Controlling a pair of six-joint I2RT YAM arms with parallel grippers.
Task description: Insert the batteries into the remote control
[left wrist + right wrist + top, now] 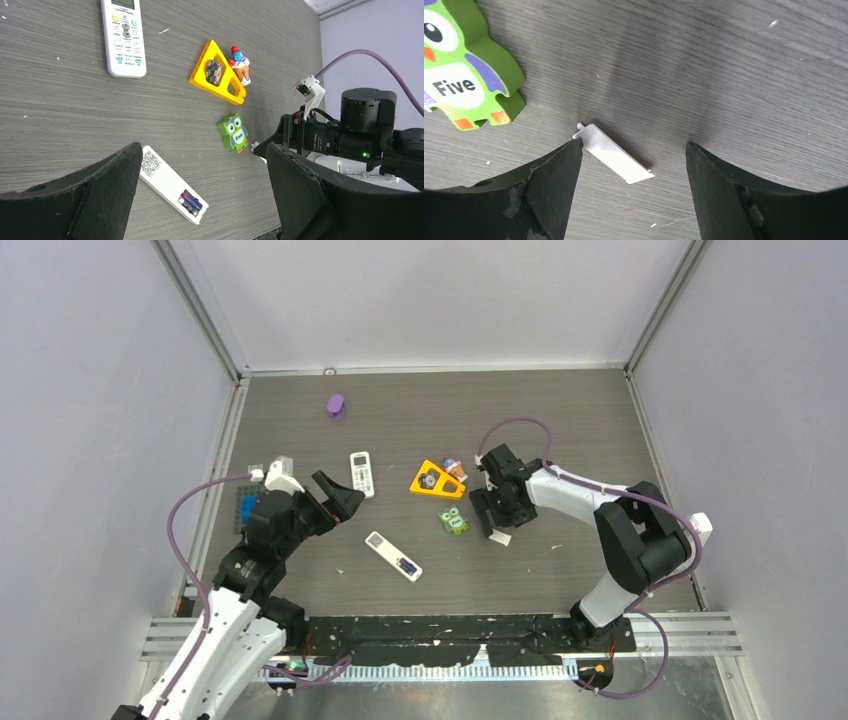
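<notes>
A small white remote (392, 555) lies face down in the middle of the table, its battery bay open at the near right end. In the left wrist view the remote (167, 182) holds a purple battery (192, 200) with a darker one close beside it. No orange battery shows. A thin white battery cover (614, 154) lies flat on the table, also in the top view (499, 537). My left gripper (343, 495) is open and empty, up and left of the remote; it also shows in its wrist view (201, 148). My right gripper (633, 145) is open over the cover, its left fingertip next to the cover's end.
A shorter, wider white remote (361, 473) lies face up behind the face-down one. A yellow triangle toy (436, 480), a small figurine (455, 468) and a green owl block (455, 521) sit left of my right gripper. A purple object (336, 405) lies far back.
</notes>
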